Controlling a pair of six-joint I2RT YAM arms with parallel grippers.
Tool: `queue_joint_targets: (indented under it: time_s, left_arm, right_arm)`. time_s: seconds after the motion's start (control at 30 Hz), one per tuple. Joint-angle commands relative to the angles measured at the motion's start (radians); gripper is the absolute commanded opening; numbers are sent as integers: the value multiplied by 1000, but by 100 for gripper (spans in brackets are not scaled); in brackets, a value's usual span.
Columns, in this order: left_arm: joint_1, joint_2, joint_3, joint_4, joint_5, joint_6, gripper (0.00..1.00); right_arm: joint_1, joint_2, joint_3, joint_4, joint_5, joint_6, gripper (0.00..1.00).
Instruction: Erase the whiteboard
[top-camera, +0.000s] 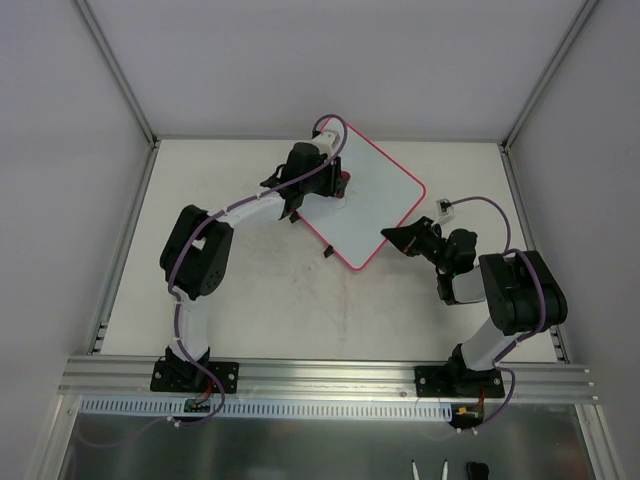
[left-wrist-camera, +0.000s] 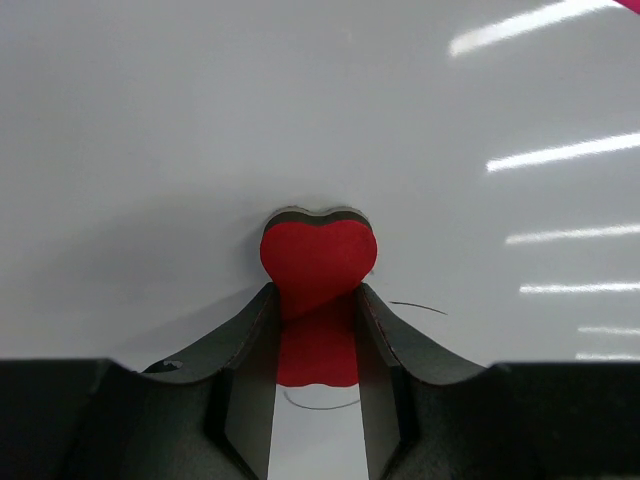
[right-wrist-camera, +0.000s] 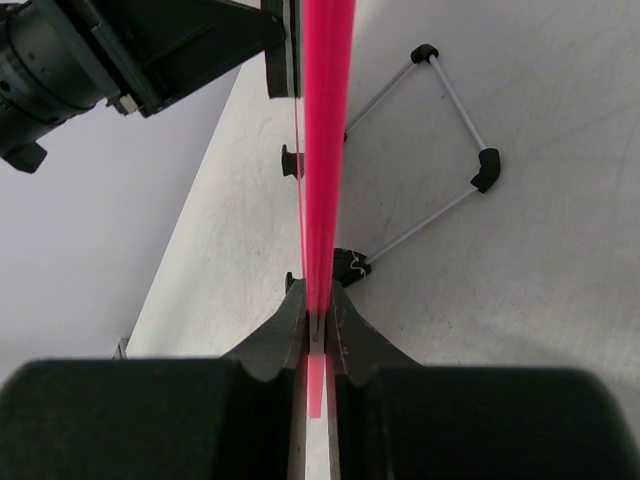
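My left tool (left-wrist-camera: 315, 292) closed tight on red eraser (left-wrist-camera: 318, 250), eraser tip against whiteboard (left-wrist-camera: 300, 120), faint grey strokes (left-wrist-camera: 418, 307) just beside, my right tool (right-wrist-camera: 316, 305) clamped shut on whiteboard's pink near-right edge, board set diagonal, far middle of worktop (top-camera: 250, 300).

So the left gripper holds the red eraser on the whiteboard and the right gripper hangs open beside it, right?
No: the right gripper is shut on the pink edge of the whiteboard, as the right wrist view shows. The left gripper does hold the red eraser.

Glossy smooth whiteboard (left-wrist-camera: 200, 120), matt red eraser (left-wrist-camera: 318, 262), dull speckled table (top-camera: 250, 300).
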Motion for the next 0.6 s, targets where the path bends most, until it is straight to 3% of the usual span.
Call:
queue_joint_targets:
  time_s: [0.0, 0.3, 0.57]
  left_arm:
    - [-95, -23, -63, 29, 45, -21, 4]
    - [-187, -31, -126, 44, -20, -35, 5]
    - [-105, -9, -91, 21, -23, -53, 7]
  right_arm:
    - [7, 10, 37, 125, -31, -46, 0]
    - [8, 6, 37, 124, -29, -48, 0]
    - [8, 3, 34, 124, -31, -49, 0]
